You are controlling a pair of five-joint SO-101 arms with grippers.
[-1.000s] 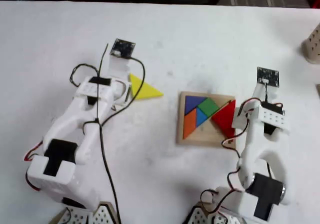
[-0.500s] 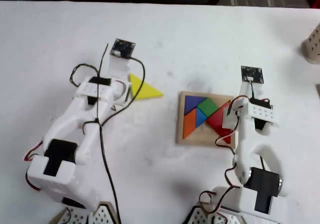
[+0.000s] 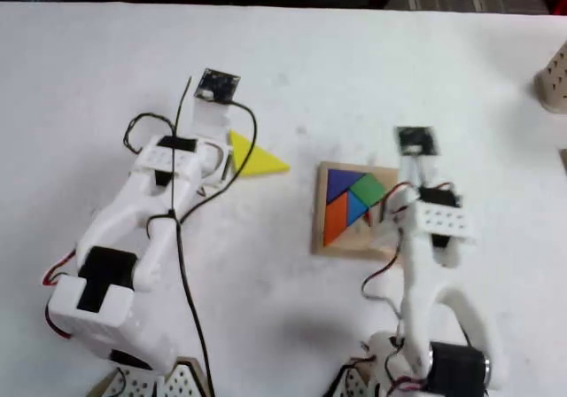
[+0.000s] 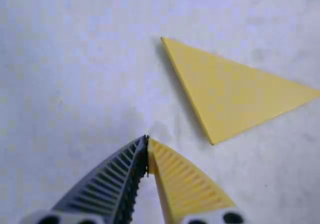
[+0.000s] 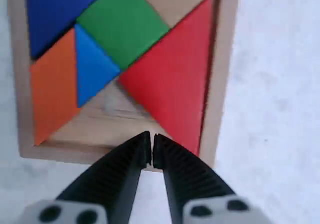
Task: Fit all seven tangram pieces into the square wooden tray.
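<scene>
Ribbed plastic fingers on your left gripper [image 4: 147, 141], one grey and one yellow, meet at the tips with nothing between them. They sit low over the white table [image 3: 354, 69], near the flat yellow triangle [image 4: 235, 96], which lies well apart from the tray. Your right gripper [image 5: 151, 143] has its black fingers pressed together, empty, over the rim of the square wooden tray [image 5: 224, 59]. Inside lie a red triangle [image 5: 175, 89], a green square [image 5: 122, 26], two blue triangles and an orange piece [image 5: 52, 94]. Bare wood shows between them.
</scene>
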